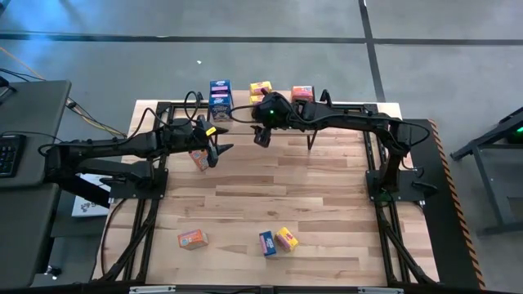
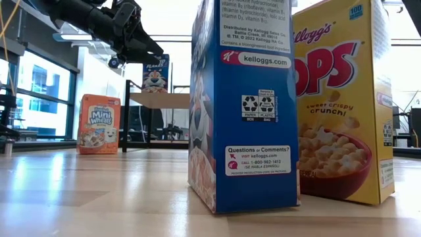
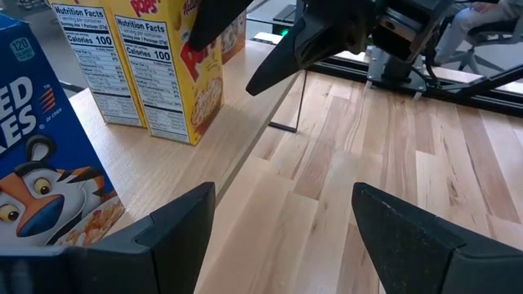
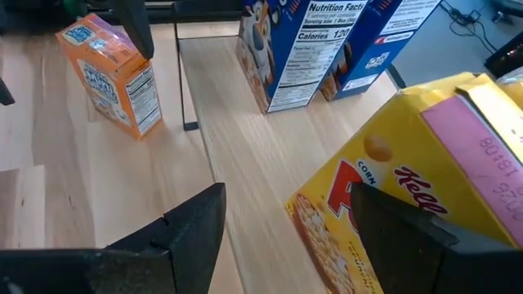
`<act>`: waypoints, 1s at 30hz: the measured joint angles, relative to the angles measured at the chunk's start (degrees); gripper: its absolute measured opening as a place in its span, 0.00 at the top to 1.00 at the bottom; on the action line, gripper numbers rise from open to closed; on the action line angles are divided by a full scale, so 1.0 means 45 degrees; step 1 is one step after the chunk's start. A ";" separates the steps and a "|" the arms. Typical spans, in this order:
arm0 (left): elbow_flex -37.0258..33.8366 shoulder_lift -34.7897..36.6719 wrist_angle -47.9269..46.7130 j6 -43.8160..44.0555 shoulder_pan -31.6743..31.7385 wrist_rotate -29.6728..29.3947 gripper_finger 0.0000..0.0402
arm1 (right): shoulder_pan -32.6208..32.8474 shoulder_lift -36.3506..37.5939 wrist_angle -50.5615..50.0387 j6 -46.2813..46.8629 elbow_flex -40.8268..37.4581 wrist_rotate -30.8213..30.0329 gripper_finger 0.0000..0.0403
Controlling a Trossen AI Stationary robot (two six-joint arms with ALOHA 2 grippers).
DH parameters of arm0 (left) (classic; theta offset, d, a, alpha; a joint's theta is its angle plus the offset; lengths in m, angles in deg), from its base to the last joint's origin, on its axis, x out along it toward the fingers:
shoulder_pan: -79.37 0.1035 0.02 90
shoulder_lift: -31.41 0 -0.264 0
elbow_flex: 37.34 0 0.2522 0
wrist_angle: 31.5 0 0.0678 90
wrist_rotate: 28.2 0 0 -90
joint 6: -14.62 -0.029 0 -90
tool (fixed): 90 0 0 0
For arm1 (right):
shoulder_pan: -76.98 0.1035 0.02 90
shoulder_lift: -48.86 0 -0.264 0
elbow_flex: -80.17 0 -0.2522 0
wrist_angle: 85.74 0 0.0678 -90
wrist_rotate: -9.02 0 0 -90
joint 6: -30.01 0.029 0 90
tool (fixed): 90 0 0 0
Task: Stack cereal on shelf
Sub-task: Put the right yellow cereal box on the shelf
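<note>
Cereal is split between the shelf (image 1: 241, 100) along the far table edge and the open tabletop.

High view: two blue boxes (image 1: 220, 95), two yellow boxes (image 1: 260, 88) and an orange one (image 1: 302, 92) sit on the shelf. An orange box (image 1: 198, 158), the likely next pick, stands on the table just in front of the shelf's left end. It is close beside the left gripper (image 1: 219, 151), on the side toward the left edge, not between the fingers. The right gripper (image 1: 263, 137) hangs in front of mid-shelf, farther from that box, so the left arm is the nearer. Three more boxes wait near the front edge: orange (image 1: 193, 238), blue (image 1: 267, 242), yellow (image 1: 286, 238).

Low view: the front-edge blue box (image 2: 243, 105) and yellow box (image 2: 342, 99) stand upright, long axis vertical. Beyond them is an orange box (image 2: 100, 124).

Left wrist view: the left gripper (image 3: 282, 220) is spread wide, with only bare table between its fingers. It points along the shelf (image 3: 163, 163), away from the orange box.

Right wrist view: the right gripper (image 4: 286, 237) is also open and empty. The orange box (image 4: 110, 73) stands upright past the shelf leg.
</note>
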 joint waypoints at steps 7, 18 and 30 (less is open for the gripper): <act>0.0000 0.0000 0.0000 0.0000 -0.0002 0.0002 0.30 | 0.0000 -0.0076 -0.0353 0.0340 0.0005 0.0368 0.36; 0.0000 0.0005 -0.0024 -0.0005 0.0000 0.0005 0.30 | -0.0014 -0.0340 -0.0303 0.0269 0.0015 -0.0294 0.36; 0.0000 0.0005 -0.0024 -0.0005 -0.0004 0.0000 0.30 | -0.0062 -0.0491 -0.0182 0.0246 0.0015 -0.0053 0.36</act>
